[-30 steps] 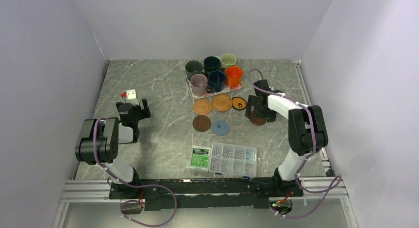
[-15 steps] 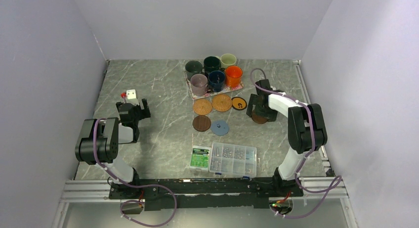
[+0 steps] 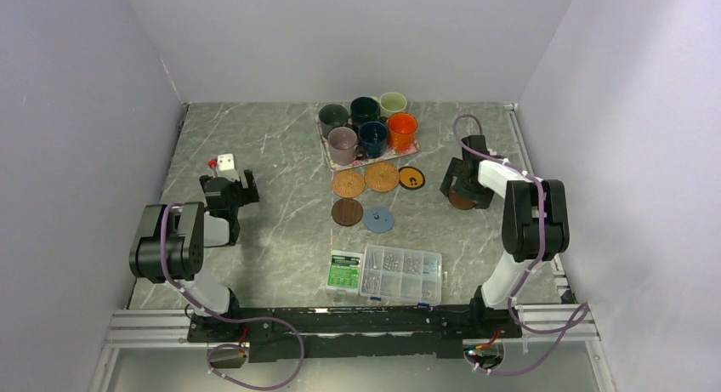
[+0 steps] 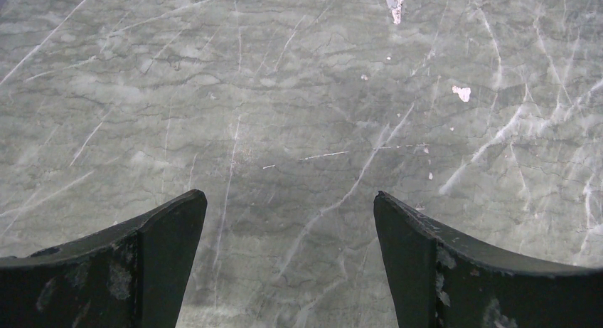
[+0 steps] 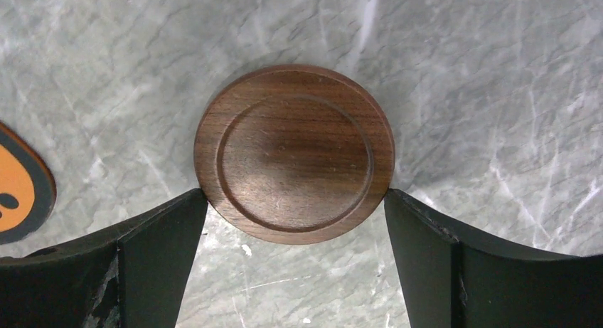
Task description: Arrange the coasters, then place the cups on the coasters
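Observation:
My right gripper (image 5: 295, 193) (image 3: 463, 192) has both fingertips against the rim of a dark brown coaster (image 5: 294, 152) (image 3: 462, 202) lying flat on the marble, right of the others. Two woven tan coasters (image 3: 348, 183) (image 3: 382, 176), a black-and-orange coaster (image 3: 411, 178) (image 5: 18, 182), a second dark brown coaster (image 3: 346, 212) and a light blue coaster (image 3: 378, 219) lie mid-table. Several cups stand on a floral tray (image 3: 330, 163), among them orange (image 3: 401, 130), navy (image 3: 372, 137) and mauve (image 3: 343, 144). My left gripper (image 4: 290, 196) (image 3: 228, 181) stands open over bare marble at the left.
A clear screw box (image 3: 400, 274) and a green packet (image 3: 344, 270) lie near the front edge. A small white and red piece is part of the left gripper. Grey walls enclose the table on three sides.
The right gripper has moved to the right, away from the black-and-orange coaster, and the dark brown coaster has moved with it. The left arm has not moved.

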